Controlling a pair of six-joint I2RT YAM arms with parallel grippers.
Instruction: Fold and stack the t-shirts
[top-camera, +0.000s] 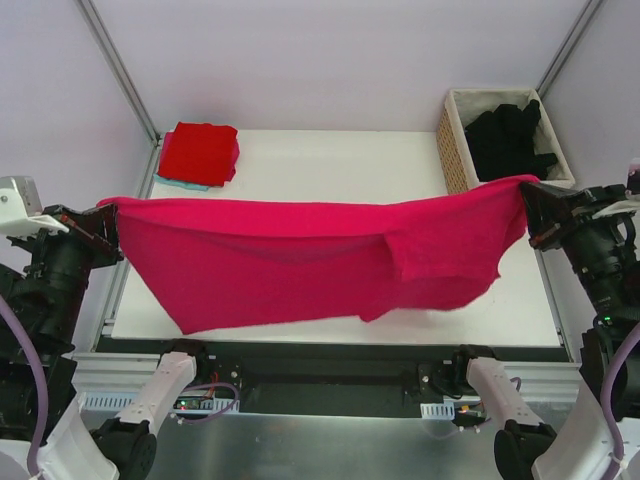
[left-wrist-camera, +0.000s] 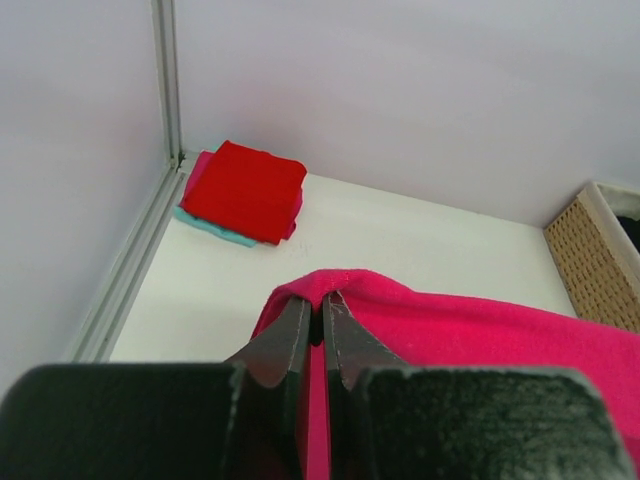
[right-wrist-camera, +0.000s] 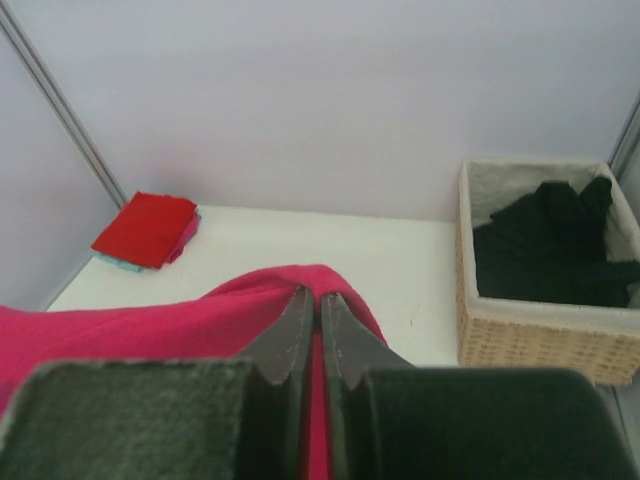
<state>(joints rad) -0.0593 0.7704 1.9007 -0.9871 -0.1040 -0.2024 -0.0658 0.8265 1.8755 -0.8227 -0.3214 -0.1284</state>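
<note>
Two grippers share one magenta t-shirt (top-camera: 300, 260), stretched in the air between them. The left gripper (top-camera: 112, 222) is pinched tight on one top corner and the right gripper (top-camera: 524, 208) on the other. In both wrist views the jaws are closed to a sliver over a fold of the cloth. Below that taut upper edge the shirt hangs as a wide sheet. It hangs deeper toward the left gripper, and a sleeve flap is doubled over nearer the right one. From overhead the sheet hides the near half of the table, and I cannot tell whether its hem touches the surface.

Ahead of the left gripper and slightly to its outer side, a folded red t-shirt (top-camera: 200, 150) lies in the far corner. It rests on a pink layer and a teal cloth (top-camera: 180, 183), well apart from the fingers. Ahead of the right gripper, close by, stands a woven basket (top-camera: 455, 130) with a pale lining. Black t-shirts (top-camera: 510, 135) are heaped inside it. From overhead the held corner of the magenta shirt overlaps the basket's near rim.

Under everything is a white, matte table (top-camera: 330, 160). Pale lilac-grey walls close it in on three sides. A slanting aluminium post (top-camera: 115, 65) runs up beyond the left gripper, beside the stack's corner.
</note>
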